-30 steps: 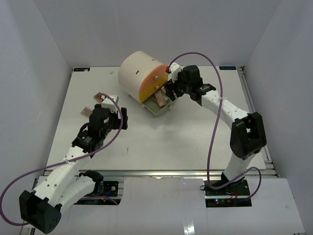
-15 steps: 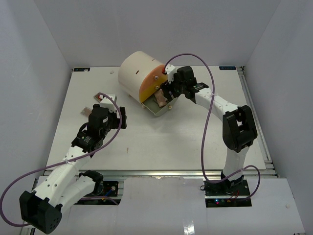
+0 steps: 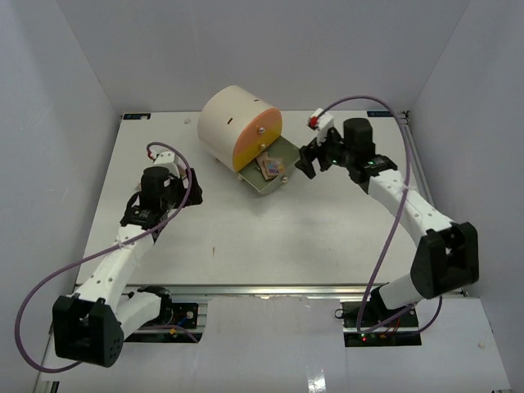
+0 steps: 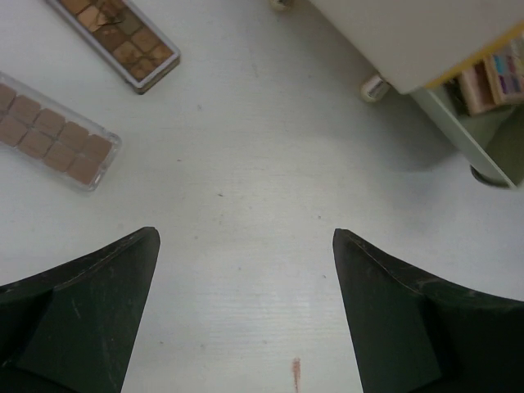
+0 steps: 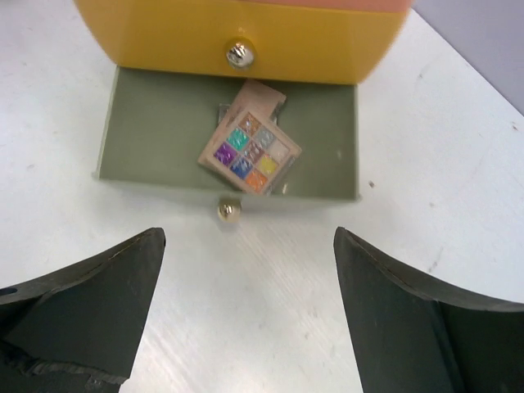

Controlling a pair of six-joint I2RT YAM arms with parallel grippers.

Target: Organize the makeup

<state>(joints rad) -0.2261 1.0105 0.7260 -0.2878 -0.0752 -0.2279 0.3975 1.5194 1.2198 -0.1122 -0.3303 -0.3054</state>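
Note:
A square colour palette (image 5: 250, 151) lies on a tan flat palette (image 5: 262, 95) inside the open grey-green drawer (image 5: 155, 123); both show in the top view (image 3: 270, 166). My right gripper (image 5: 246, 237) is open and empty, just in front of the drawer, to its right in the top view (image 3: 309, 160). My left gripper (image 4: 244, 237) is open and empty above bare table (image 3: 184, 192). A brown-shade palette in a dark frame (image 4: 115, 34) and a clear pinkish-tan palette (image 4: 51, 129) lie ahead of it to the left. In the top view the left arm hides them.
The cream cylindrical drawer unit (image 3: 233, 119) with its orange-yellow front (image 3: 259, 146) stands at the back centre. Its upper drawer is shut, with a knob (image 5: 239, 54). The open drawer's knob (image 5: 228, 210) faces my right gripper. White walls enclose the table.

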